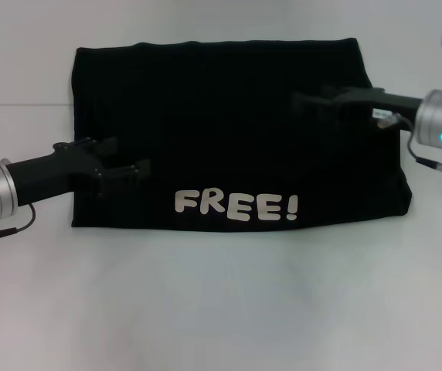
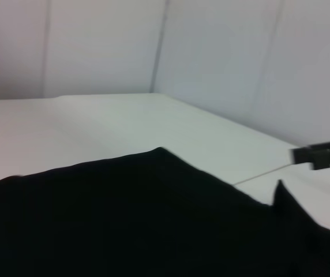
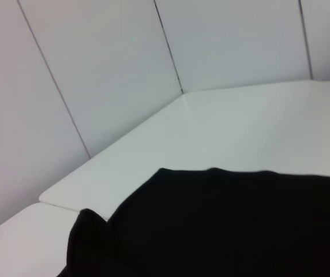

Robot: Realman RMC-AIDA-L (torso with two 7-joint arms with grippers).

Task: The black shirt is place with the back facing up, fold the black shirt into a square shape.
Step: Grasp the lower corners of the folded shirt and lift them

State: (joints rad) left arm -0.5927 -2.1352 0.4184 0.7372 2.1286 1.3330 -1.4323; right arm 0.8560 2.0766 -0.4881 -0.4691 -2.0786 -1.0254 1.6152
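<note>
The black shirt [image 1: 229, 131] lies beneath the spread left gripper [image 1: 132, 171] and the right gripper [image 1: 307, 104], seemingly clenched.

cream "FREE!" on black shirt [image 1: 229, 124]

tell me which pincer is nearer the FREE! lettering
Left. The left pincer sits over the black shirt just up-left of the FREE! lettering; the right pincer is farther, up-right.
</note>
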